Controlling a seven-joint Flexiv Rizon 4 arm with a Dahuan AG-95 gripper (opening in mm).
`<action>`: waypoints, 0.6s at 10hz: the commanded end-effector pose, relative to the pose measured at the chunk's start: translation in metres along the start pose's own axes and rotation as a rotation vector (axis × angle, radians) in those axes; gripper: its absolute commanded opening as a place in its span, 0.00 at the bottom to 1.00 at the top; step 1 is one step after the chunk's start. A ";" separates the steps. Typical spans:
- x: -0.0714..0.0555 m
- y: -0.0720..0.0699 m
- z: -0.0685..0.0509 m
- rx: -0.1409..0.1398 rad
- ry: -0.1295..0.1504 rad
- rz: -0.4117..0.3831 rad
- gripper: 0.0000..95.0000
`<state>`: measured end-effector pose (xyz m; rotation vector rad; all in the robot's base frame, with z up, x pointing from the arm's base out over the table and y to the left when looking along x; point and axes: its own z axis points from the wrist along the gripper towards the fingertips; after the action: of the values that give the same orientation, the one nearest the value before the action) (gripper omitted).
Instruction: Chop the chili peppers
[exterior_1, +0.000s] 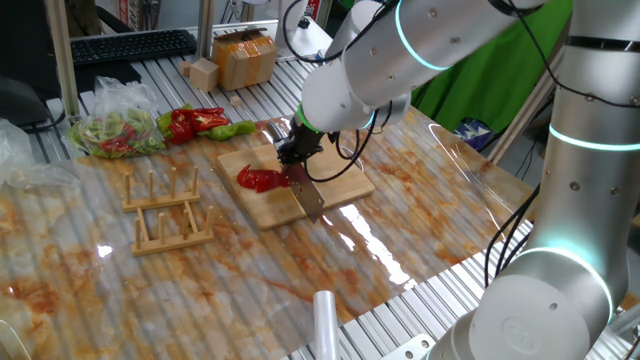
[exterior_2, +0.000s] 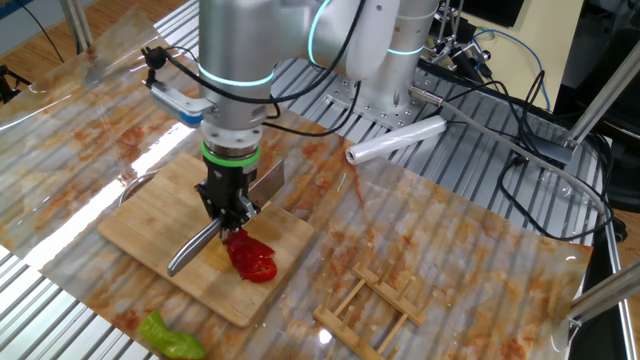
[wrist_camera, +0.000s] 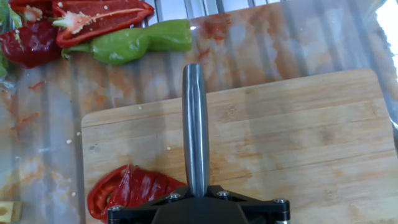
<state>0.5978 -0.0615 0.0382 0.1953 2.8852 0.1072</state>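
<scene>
Gripper (exterior_2: 228, 212) is clamped tight on a knife (exterior_2: 195, 247), handle sticking out along the wooden cutting board (exterior_2: 150, 225) w/ the blade edge-down just beside the red chili pepper (exterior_2: 252, 258), which lies cut into overlapping slices near the board's edge. Risk, imo: pepper's glossy & curved, so a downstroke could roll or squirt it off the board, or the blade skids sideways. Farther back, past a loose green pepper (exterior_1: 232, 129) & split red ones (exterior_1: 192, 122), a clear plastic bag (exterior_1: 118, 125) holds mixed green/red pepper pieces.
</scene>
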 end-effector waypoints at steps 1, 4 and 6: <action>-0.003 -0.001 0.012 0.000 -0.004 -0.014 0.00; -0.010 0.001 -0.001 0.003 0.029 -0.023 0.00; -0.005 0.009 -0.017 0.020 0.094 0.007 0.00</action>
<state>0.6055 -0.0543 0.0497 0.1679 2.9542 0.1221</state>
